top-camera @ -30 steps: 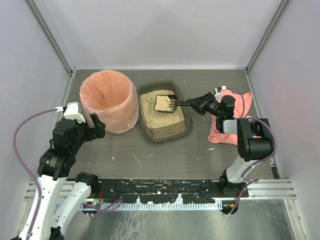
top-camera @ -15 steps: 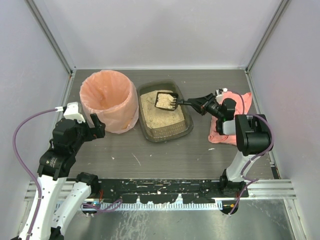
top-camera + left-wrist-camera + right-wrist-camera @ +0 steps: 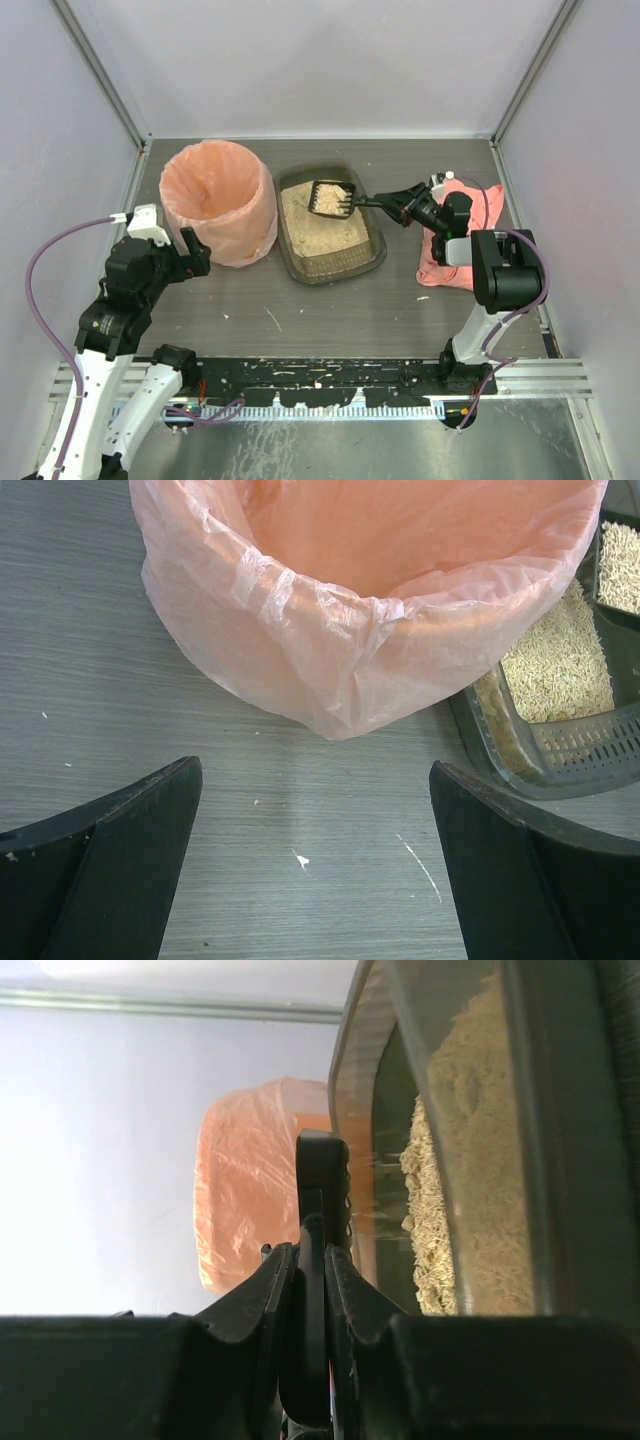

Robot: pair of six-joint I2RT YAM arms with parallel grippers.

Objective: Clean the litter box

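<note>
Right claw [image 3: 405, 207] is clamped narrow on the scoop [image 3: 332, 200] handle, and the slotted head hangs over the far end of the litter box [image 3: 330, 228]. The box sits mid-tabletop toward the far edge, its left rim just beside the bin [image 3: 215, 200]. Left claw [image 3: 190, 250] is spread wide and holding nothing, parked in front of the bin on the near-left side.

The left wrist view shows grains still on the scoop, so the sifting looks unfinished. The danger is the trip to the bin. The bin stands taller than the box, so a low swing could catch the scoop on that loose pink liner or knock the bin over. If the head tips, the load lands in the gap between box and bin, or on the tabletop [image 3: 330, 310]. The handle is thin, so it may twist in the grip.

For room, the far wall sits close behind the box. There is bare tabletop along the near side. On the right there is a short strip before the cloth [image 3: 436, 268].
</note>
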